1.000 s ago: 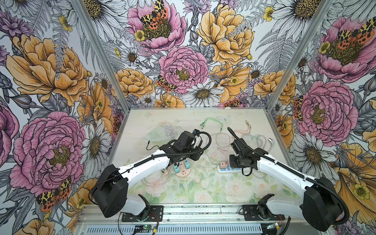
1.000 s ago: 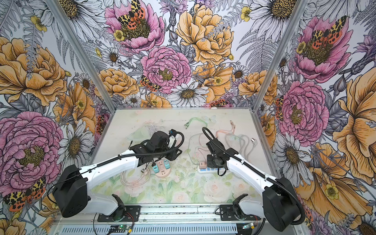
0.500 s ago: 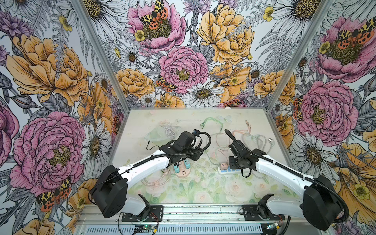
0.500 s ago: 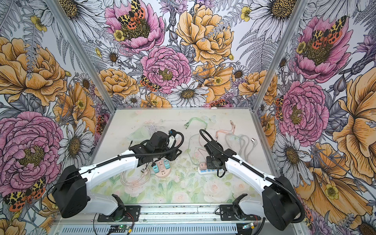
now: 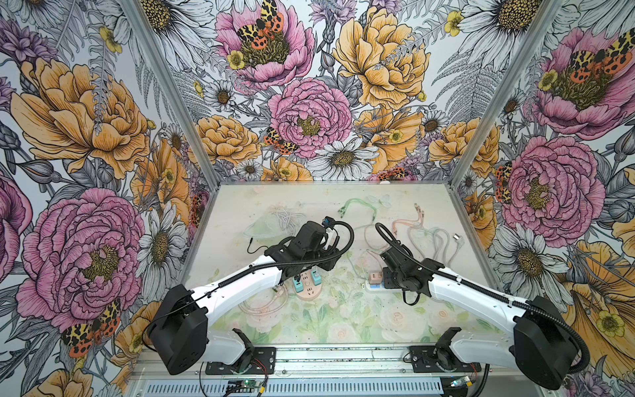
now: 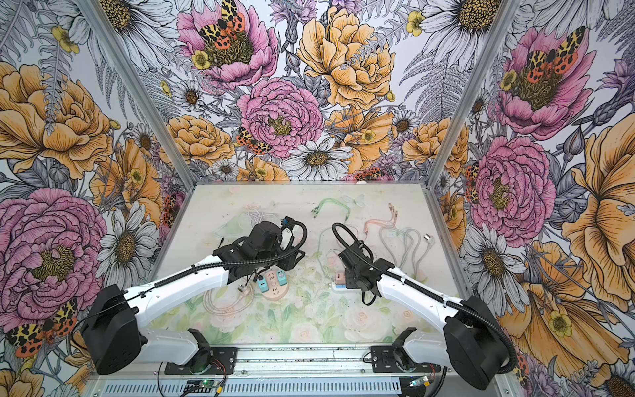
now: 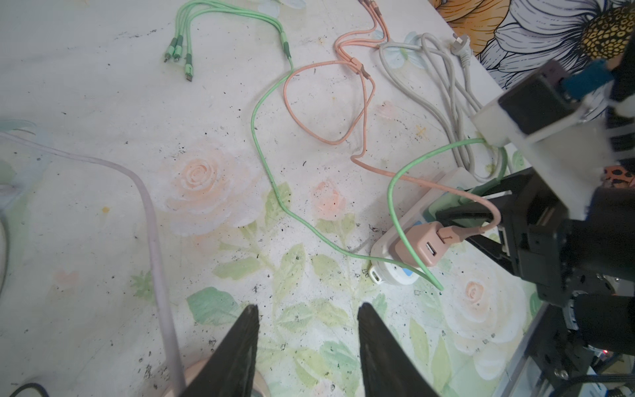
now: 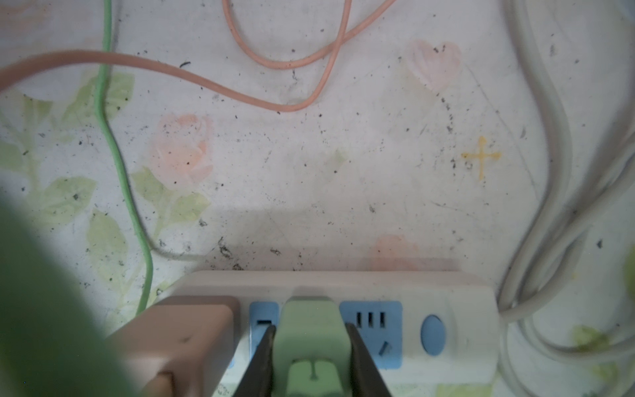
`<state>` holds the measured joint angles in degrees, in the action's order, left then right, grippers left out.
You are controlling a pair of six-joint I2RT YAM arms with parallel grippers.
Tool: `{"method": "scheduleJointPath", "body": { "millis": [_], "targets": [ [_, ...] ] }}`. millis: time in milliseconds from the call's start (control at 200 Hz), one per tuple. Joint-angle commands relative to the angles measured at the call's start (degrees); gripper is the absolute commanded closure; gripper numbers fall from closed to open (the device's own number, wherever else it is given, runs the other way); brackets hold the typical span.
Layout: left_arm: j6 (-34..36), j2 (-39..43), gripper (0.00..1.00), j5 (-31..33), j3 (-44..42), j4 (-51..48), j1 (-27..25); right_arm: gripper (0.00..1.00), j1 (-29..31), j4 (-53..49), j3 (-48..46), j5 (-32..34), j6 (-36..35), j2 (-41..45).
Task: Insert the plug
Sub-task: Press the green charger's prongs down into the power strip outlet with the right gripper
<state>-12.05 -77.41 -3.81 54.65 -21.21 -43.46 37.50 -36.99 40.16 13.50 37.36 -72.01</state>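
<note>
**Operator:** Where is the part?

**Technician:** The green plug (image 8: 311, 347) stands on the face of the white power strip (image 8: 343, 285). It is just beside the pink adapter (image 8: 192, 330) and has a blue socket face on either side. The wrist view does not show how deep its pins sit.

**Operator:** Claw condition?

**Technician:** The right gripper (image 8: 311, 331) pinches the green plug across its two flat sides, with a finger touching each side. The left gripper (image 7: 307, 307) is spread and empty, apart from the strip.

**Operator:** Handling properties?

**Technician:** Judged to be a small, light, rigid plastic block with smooth sides, so it may slip or tilt under an off-axis push. The green cable (image 8: 117, 161) is soft and may tug sideways.
- Hold the flat sides at mid-body, never the cable.
- Press straight down, square to the strip.
- The strip looks light and nothing braces it, so it could shift
</note>
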Motion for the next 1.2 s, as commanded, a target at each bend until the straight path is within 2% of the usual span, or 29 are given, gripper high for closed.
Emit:
{"method": "scheduleJointPath", "body": {
  "millis": [0,135,320,430,651,986,1121,1196],
  "targets": [
    [-0.06,2.16,0.51,1.69,-1.24,0.12,0.83,1.00,0.56,0.00,-3.67,-4.21,2.69,-3.41],
    [-0.24,3.77,0.51,1.81,-2.38,0.14,1.66,1.00,0.55,4.08,-2.33,-4.36,1.80,-6.91],
    [-0.25,6.52,0.52,2.63,-3.65,-0.26,2.80,1.00,0.65,10.74,1.91,-7.15,0.34,-15.92],
    [-0.36,8.02,0.51,2.28,-4.28,-0.54,3.60,1.00,0.87,11.11,4.29,-8.07,0.36,-19.68],
    [-0.41,8.95,0.52,2.49,-5.25,-0.83,4.35,1.00,0.92,6.96,5.55,-8.72,-0.32,-18.54],
    [-1.07,7.50,0.51,1.42,-5.30,0.57,4.35,1.00,0.92,1.84,6.87,-6.11,-0.64,-16.15],
    [-1.01,6.86,0.51,1.48,-4.64,0.65,4.35,0.88,0.91,1.66,8.84,-7.76,-0.89,-15.82],
    [-0.90,7.00,0.51,1.54,-4.34,0.65,4.33,0.85,0.93,1.57,9.73,-7.86,-0.87,-15.22]
  ]
}}
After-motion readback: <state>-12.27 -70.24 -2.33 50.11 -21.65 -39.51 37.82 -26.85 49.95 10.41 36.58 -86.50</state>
